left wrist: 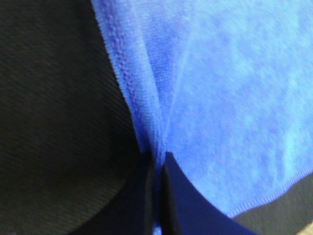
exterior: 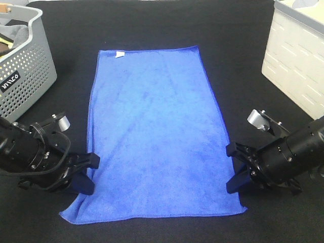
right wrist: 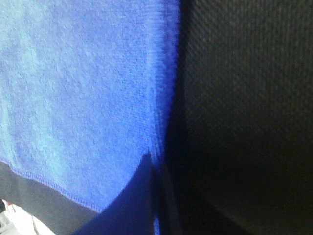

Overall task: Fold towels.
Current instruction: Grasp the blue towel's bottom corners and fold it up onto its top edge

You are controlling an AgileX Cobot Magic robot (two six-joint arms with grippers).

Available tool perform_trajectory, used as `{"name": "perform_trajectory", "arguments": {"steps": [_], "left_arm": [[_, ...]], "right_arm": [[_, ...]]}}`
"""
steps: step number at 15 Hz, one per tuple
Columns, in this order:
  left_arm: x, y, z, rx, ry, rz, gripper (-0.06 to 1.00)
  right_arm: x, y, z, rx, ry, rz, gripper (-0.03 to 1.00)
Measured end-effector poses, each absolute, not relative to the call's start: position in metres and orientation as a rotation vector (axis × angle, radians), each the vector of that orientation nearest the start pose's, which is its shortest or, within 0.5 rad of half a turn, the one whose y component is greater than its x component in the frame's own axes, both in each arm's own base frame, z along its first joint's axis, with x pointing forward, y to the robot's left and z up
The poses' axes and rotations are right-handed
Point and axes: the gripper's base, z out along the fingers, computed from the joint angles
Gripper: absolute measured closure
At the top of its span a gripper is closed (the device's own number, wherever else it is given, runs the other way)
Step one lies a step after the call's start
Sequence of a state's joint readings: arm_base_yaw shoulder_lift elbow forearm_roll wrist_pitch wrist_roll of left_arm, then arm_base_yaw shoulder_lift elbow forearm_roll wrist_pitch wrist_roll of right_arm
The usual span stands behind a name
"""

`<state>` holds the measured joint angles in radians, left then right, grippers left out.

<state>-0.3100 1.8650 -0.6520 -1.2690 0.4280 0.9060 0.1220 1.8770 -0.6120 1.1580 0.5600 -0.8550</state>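
The blue towel [exterior: 157, 136] lies flat mid-tabletop [exterior: 152, 25], long axis running straight away from the robot, white tag [exterior: 119, 54] at the far end. Left hand [exterior: 91, 173] is pinched on its left long edge, right hand [exterior: 234, 167] on the right, both by the near corners, evenly matched to carry that end forward.

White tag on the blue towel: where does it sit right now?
In the exterior high view, the white tag sits on the far short edge of the blue towel, near that edge's left corner, on the side of the grey basket.
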Motion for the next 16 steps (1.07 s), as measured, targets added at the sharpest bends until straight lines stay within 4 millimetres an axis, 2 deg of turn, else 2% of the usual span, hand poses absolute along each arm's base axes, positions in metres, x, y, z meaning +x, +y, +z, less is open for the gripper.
{"name": "perform_trajectory", "arguments": {"steps": [2,5,9,12,14,16], "left_arm": [[0.240,-0.117,0.091,0.090,2.917,-0.728,0.94],[0.219,-0.112,0.092,0.106,2.972,-0.749,0.94],[0.186,-0.107,0.104,0.185,2.998,-0.824,0.94],[0.174,-0.104,0.109,0.213,2.997,-0.840,0.94],[0.173,-0.104,0.111,0.221,2.991,-0.844,0.94],[0.174,-0.103,0.111,0.215,2.987,-0.833,0.94]], "right_arm": [[0.241,0.075,0.086,0.088,2.975,0.811,0.97],[0.224,0.075,0.104,0.075,2.950,0.861,0.97],[0.182,0.070,0.115,0.123,2.980,0.857,0.97],[0.160,0.068,0.113,0.156,3.021,0.878,0.97],[0.158,0.068,0.113,0.150,3.026,0.875,0.97],[0.164,0.068,0.116,0.132,3.006,0.873,0.97]]}}
